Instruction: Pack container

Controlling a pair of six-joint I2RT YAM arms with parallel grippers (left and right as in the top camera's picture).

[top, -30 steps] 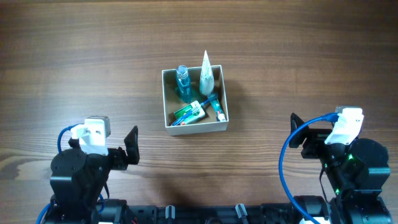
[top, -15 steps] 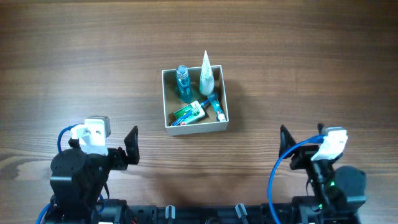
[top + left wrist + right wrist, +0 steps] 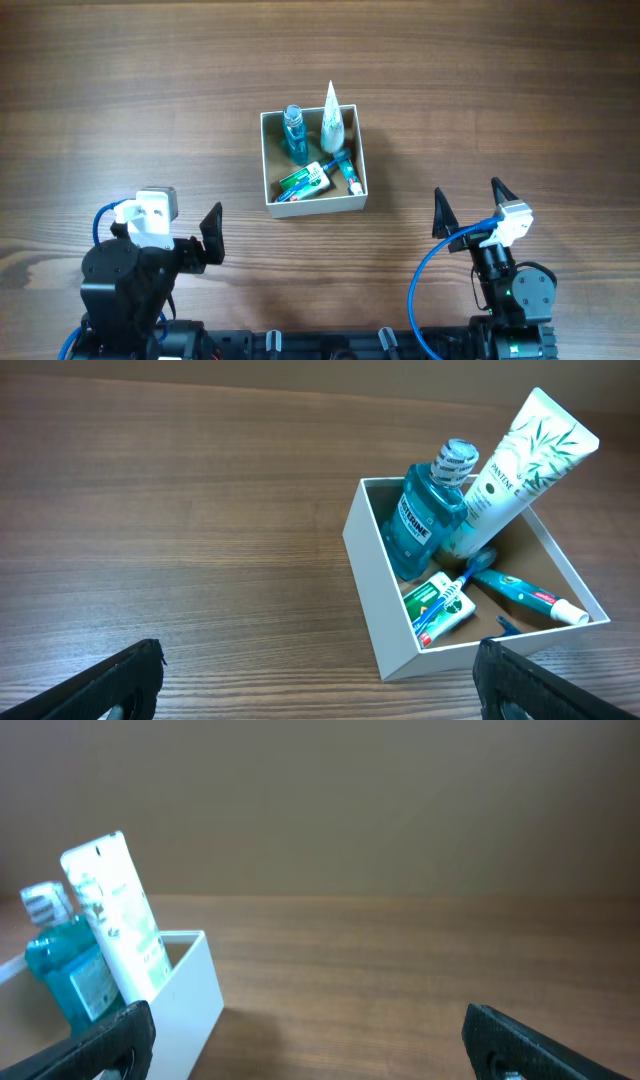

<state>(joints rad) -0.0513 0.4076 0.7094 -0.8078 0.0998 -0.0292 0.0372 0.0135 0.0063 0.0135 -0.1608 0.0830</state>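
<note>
The container point(image 3: 314, 207) is a square, low white box with tan inside, at the table's middle. It holds a blue mouthwash bottle point(image 3: 293, 129), a white tube point(image 3: 331, 118), a green packet point(image 3: 305, 181) and a toothbrush point(image 3: 345, 170). It also shows in the left wrist view point(image 3: 375, 595) and the right wrist view point(image 3: 190, 995). My left gripper point(image 3: 211, 235) is open and empty, near the front left. My right gripper point(image 3: 470, 208) is open and empty, front right of the container.
The wooden table point(image 3: 130, 90) surrounds the container. Both arm bases sit at the front edge, with blue cables point(image 3: 425, 280) looping beside them.
The right arm has moved down and swung left, its open fingers now pointing up the table. The left arm and the container's contents have not moved.
</note>
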